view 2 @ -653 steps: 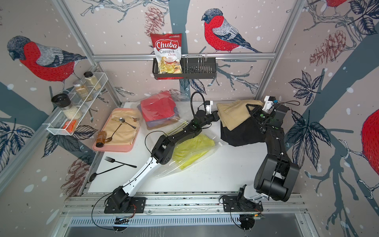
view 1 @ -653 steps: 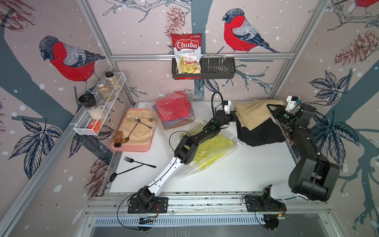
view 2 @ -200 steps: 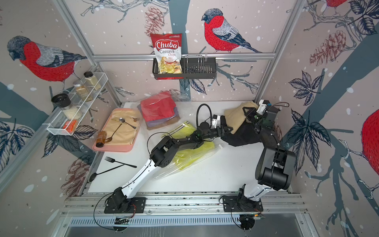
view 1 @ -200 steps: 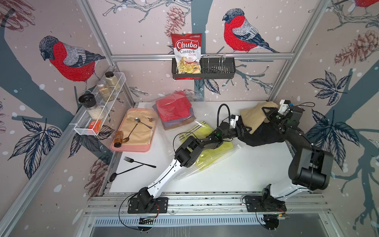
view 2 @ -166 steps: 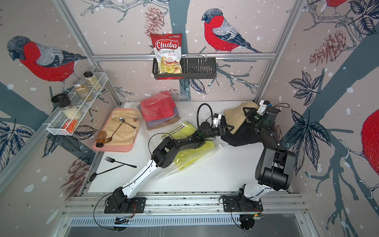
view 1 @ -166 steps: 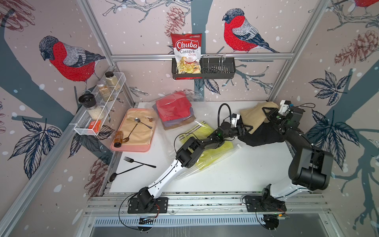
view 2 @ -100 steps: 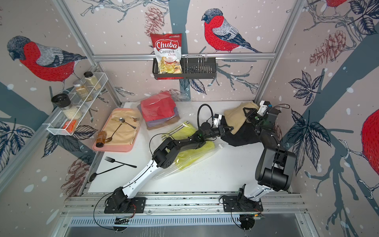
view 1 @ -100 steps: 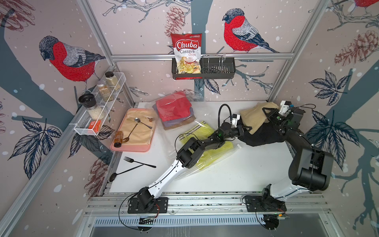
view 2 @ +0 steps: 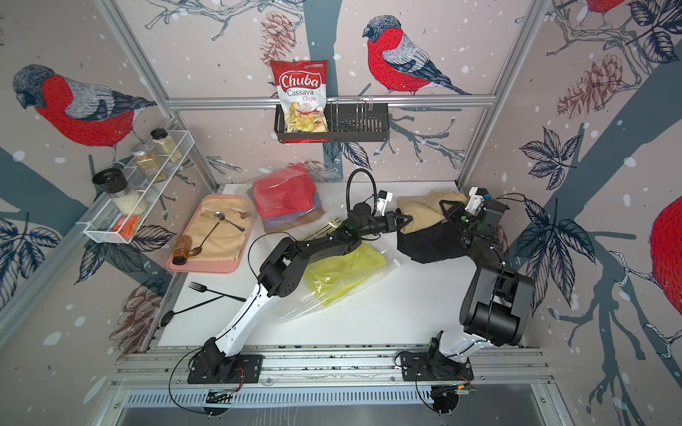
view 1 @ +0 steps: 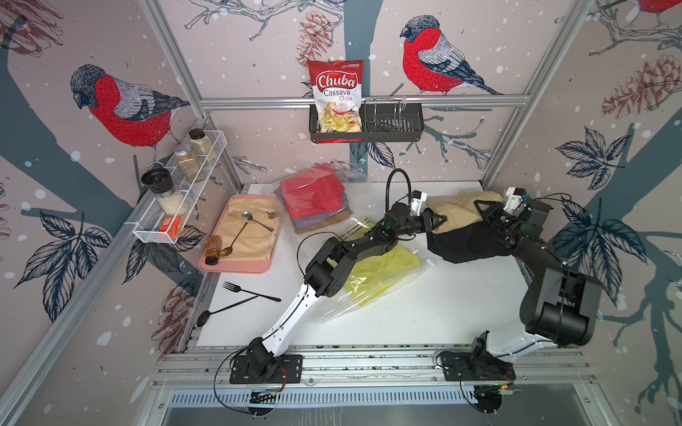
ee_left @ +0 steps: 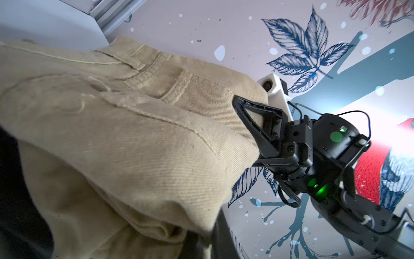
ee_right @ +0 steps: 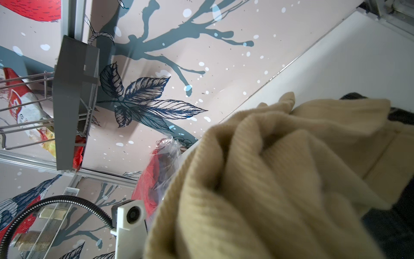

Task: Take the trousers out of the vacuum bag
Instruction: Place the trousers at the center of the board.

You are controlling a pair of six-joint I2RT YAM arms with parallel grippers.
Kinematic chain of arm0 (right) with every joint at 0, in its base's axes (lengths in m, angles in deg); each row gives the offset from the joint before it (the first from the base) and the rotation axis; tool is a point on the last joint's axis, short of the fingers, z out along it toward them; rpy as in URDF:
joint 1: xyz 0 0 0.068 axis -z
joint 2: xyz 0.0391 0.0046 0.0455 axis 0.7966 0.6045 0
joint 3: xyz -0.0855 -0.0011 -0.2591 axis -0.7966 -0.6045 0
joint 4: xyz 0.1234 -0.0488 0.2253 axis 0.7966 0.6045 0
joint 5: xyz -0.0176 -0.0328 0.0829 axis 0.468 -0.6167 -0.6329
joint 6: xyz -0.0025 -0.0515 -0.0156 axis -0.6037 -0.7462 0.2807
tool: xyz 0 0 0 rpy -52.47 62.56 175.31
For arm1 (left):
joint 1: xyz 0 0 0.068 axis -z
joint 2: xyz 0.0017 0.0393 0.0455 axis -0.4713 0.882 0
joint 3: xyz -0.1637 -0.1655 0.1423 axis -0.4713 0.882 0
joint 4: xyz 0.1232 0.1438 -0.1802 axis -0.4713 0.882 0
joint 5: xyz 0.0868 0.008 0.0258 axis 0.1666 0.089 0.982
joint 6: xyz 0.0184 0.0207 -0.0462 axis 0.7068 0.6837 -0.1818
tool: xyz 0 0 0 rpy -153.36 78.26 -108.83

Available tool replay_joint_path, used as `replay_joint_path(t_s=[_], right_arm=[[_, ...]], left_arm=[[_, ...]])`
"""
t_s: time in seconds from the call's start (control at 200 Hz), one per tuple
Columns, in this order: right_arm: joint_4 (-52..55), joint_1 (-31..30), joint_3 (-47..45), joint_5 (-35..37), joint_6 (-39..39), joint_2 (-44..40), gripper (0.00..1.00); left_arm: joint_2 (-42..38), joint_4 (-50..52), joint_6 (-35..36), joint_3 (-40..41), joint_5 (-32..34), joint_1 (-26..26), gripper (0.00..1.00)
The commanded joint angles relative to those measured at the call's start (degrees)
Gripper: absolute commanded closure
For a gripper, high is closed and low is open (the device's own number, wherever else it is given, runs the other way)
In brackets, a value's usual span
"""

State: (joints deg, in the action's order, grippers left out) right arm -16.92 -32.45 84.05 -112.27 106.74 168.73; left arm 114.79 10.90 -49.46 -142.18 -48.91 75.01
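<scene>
Both hands grip the soft tan trousers (view 1: 459, 212), bunched over black trousers (view 1: 468, 246) at the worktop's (view 1: 424, 313) two o'clock: left hand (view 1: 441, 222) closed on their nine-o'clock edge, right hand (view 1: 478, 207) on the three. The yellow trousers (view 1: 383, 267) lie in the slippery vacuum bag (view 1: 341, 312), centre; likely floppy, best pinched at a fold.

The left arm (view 1: 354, 250) stretches low from its near base toward the far right, left gripper (view 1: 437, 222) closed on the tan trousers (view 1: 459, 210). The right arm (view 1: 553, 280) folds back at far right, right gripper (view 1: 483, 211) clamped on their opposite side.
</scene>
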Motion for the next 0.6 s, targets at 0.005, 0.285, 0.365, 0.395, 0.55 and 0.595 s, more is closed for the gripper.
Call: replay_joint_path(t_s=[0.005, 0.285, 0.365, 0.395, 0.55, 0.595], right_arm=[[5.89, -0.09, -0.13, 1.81, -5.82, -1.09, 1.0], [8.72, -0.09, -4.96, 7.05, -6.18, -3.97, 1.0], [8.84, -0.11, -6.58, 8.6, -5.62, -4.85, 0.95], [8.62, -0.09, -7.27, 9.29, -5.18, -5.1, 0.92], [6.34, 0.68, -10.32, 9.22, -2.93, -5.47, 0.7], [4.42, 1.11, -11.32, 8.1, -1.66, -5.46, 0.62]], left_arm=[[-2.02, 3.87, 5.5, 0.37, -1.26, -0.14, 1.0], [-4.39, 1.97, 4.58, 6.71, -2.04, 1.27, 1.0], [-4.56, 0.52, 3.62, 9.27, -2.17, 1.01, 1.0], [-4.68, 0.2, 3.62, 10.22, -2.0, 0.94, 1.0], [-6.26, -2.32, 3.16, 15.29, -1.77, 0.26, 1.0], [-6.82, -2.58, 3.42, 16.2, -1.74, 0.05, 1.0]])
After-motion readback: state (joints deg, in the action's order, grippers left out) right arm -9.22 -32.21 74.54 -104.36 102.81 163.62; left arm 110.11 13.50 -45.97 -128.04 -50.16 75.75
